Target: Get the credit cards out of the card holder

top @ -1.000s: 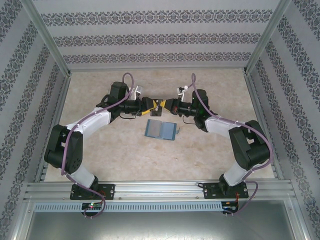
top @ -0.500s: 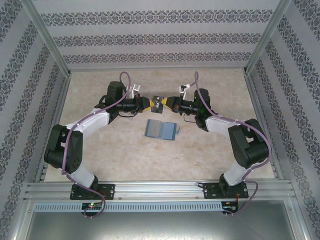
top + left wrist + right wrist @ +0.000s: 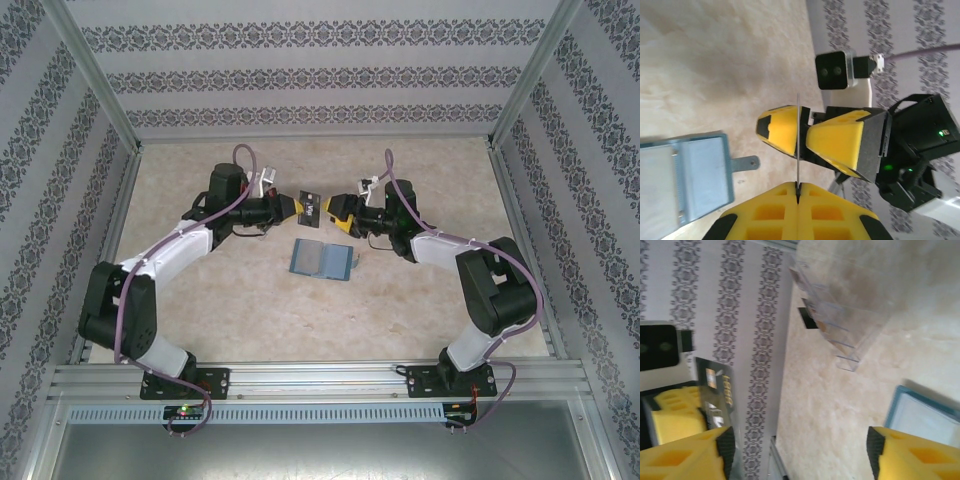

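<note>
the gold print on the dark card (image 3: 717,390) is too blurred to read.

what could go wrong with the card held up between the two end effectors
1. The left end effector pinches the dark card by one long edge, so it may pivot or slip out and fall towards the card holder.
2. The card sits just beyond the open fingertips of the right end effector; a skewed retreat could knock it loose.
</note>
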